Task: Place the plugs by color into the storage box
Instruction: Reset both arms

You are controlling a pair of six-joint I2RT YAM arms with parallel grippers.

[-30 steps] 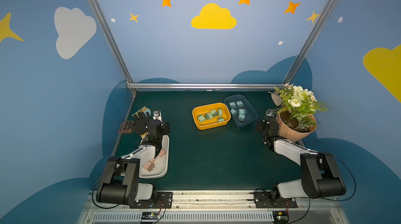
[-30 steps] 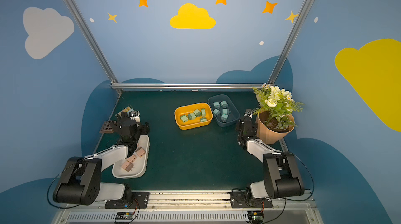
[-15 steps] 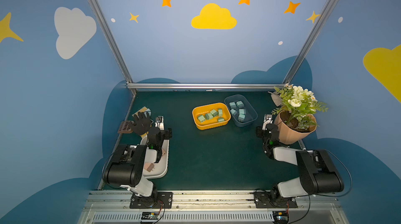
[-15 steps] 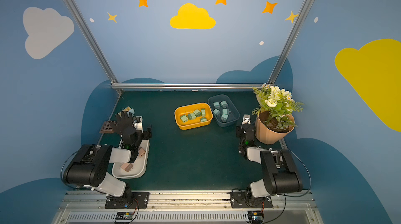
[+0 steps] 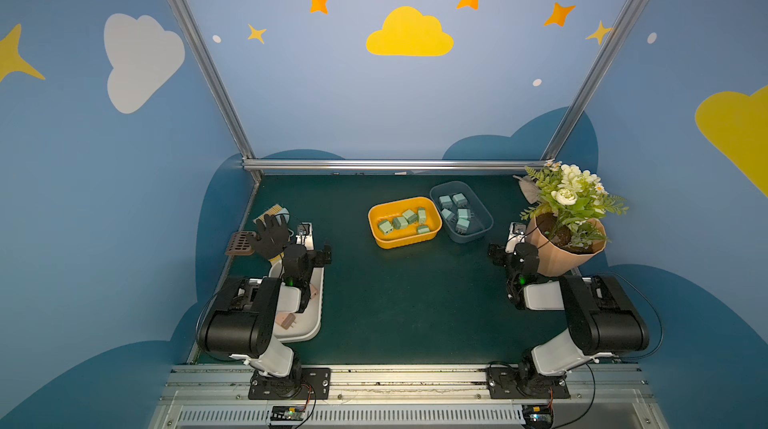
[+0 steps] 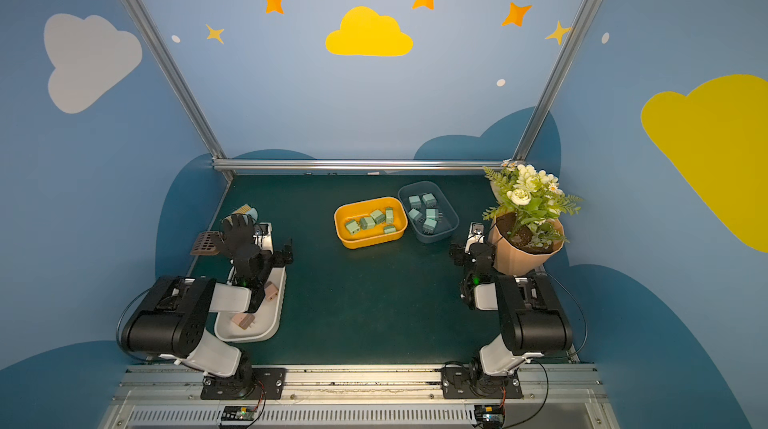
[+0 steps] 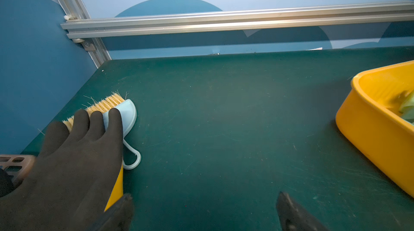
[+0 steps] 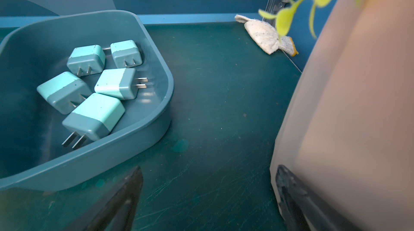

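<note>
No plug lies loose on the green table (image 5: pixel 407 306): the light green plugs (image 5: pixel 401 221) sit in the yellow bin (image 5: pixel 405 242), the teal plugs (image 8: pixel 94 115) in the blue bin (image 5: pixel 485 221) touching it on the right, and two pink plugs (image 6: pixel 243 320) show in the white tray (image 6: pixel 275 321) at the near left, part of which the left arm hides. Both arms are folded near their bases. The left gripper (image 7: pixel 206 213) has its jaws spread wide with only bare table between them, and the right gripper (image 8: pixel 208 174) is likewise spread and holds nothing, with one jaw close against the flower pot (image 5: pixel 557 258). Sorting looks finished or close to it; whether more pink plugs lie under the arm I cannot tell. If any move is left, it turns on the pink tray. It lies behind and beneath the left gripper, toward that arm's base, with its long axis running from the near edge to the far edge, roughly along the forearm above it. The left arm is much the nearer, but the gripper points away from the tray, toward a black glove (image 5: pixel 270 235) and a brush (image 7: pixel 125 113), so it would have to draw back and tip down to reach in, while the right gripper faces the blue bin, ahead and to its left
</note>
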